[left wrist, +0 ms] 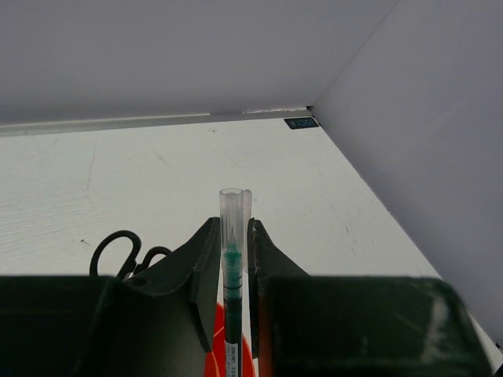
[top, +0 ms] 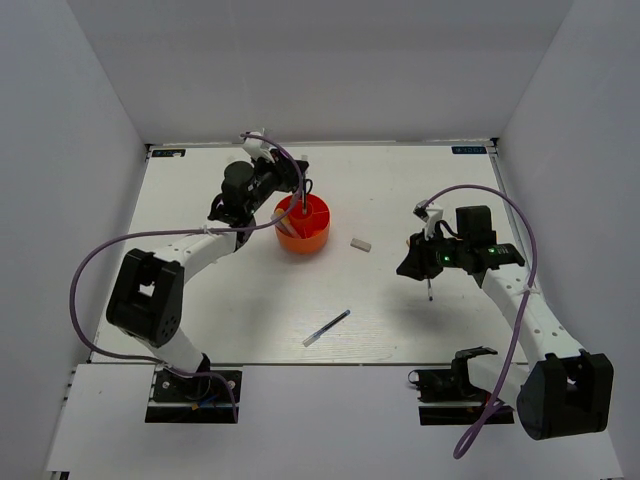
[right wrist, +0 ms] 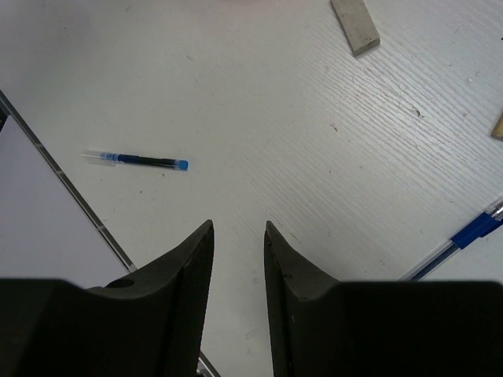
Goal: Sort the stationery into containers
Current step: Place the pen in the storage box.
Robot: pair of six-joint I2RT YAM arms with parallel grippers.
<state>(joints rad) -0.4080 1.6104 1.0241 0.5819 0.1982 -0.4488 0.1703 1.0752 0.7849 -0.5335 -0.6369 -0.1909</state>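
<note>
- The left hand (top: 288, 192), upper left of centre in the top view, is clamped on a green pen (left wrist: 230, 275). In the wrist view its fingers (left wrist: 196, 267) pinch the clear barrel from both sides.
- That pen stands upright with its long axis vertical. Its top end rises above the fingers and its lower end points down at the orange organiser (top: 300, 243), directly beneath the hand. Orange shows in the gap under the barrel. I judge the pen only needs letting go, though I cannot tell which compartment lies below.
- Black scissors handles (left wrist: 118, 250) stand just beside the hand at the left of the wrist view, apparently in the organiser.
- A blue pen (top: 327, 327) lies flat on the bench (top: 180, 200) at lower centre. Its axis slants from lower left to upper right, and it is nearer the right arm.
- A grey-white eraser (top: 361, 243) lies between the organiser and the right arm.
- The right hand (right wrist: 238, 228) hangs over bare bench, its fingers parted with nothing between them. A second blue pen (right wrist: 464, 239) lies near it, at the lower right of its wrist view.
</note>
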